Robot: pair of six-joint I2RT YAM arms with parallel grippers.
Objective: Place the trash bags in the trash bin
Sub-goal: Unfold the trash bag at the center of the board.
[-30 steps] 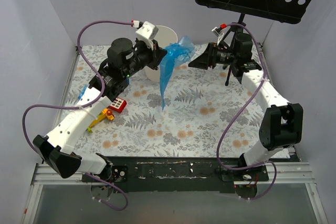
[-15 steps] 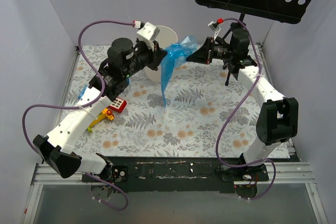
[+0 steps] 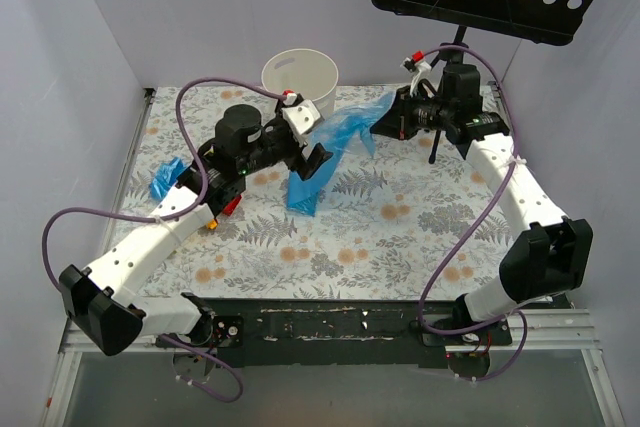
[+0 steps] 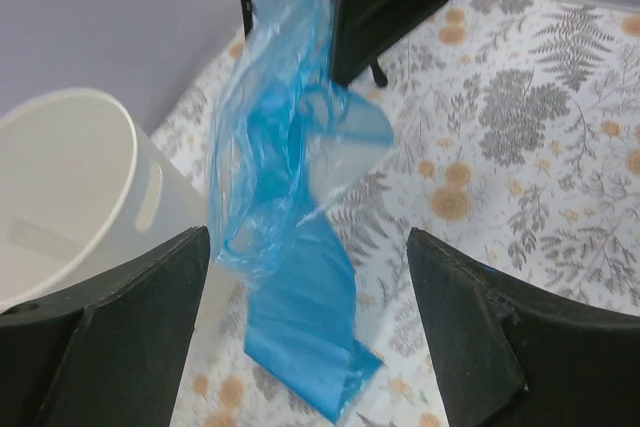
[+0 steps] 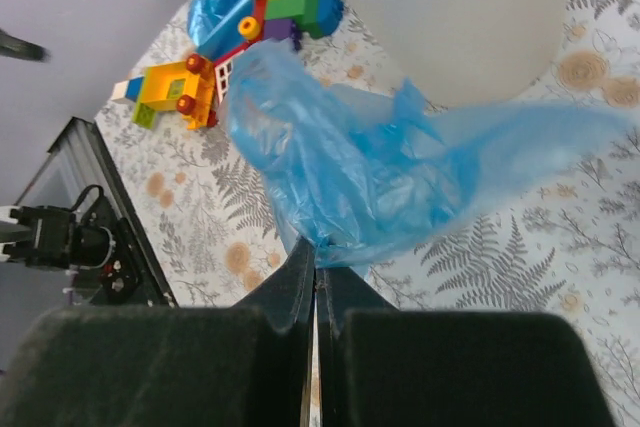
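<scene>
Bag (image 3: pixel 335 137) outside bin (image 3: pixel 303 89), in right claw (image 3: pixel 386 119)

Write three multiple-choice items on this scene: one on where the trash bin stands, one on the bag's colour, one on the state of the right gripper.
1. Where does the trash bin stand?
A. Upright at the far edge of the table.
B. On its side at the near edge.
C. Off to the side, on the floor.

2. What colour is the trash bag?
A. Black.
B. Bright blue.
C. Green.

3. What is the right gripper doing?
A. Hanging open, clear of the bag.
B. Shut on the bin's rim.
C. Shut on the trash bag.

Answers:
1 A: the top view shows its open mouth facing up at the far edge.
2 B: every view shows translucent blue film.
3 C: the right wrist view shows its fingers closed with the film pinched between them.
</scene>
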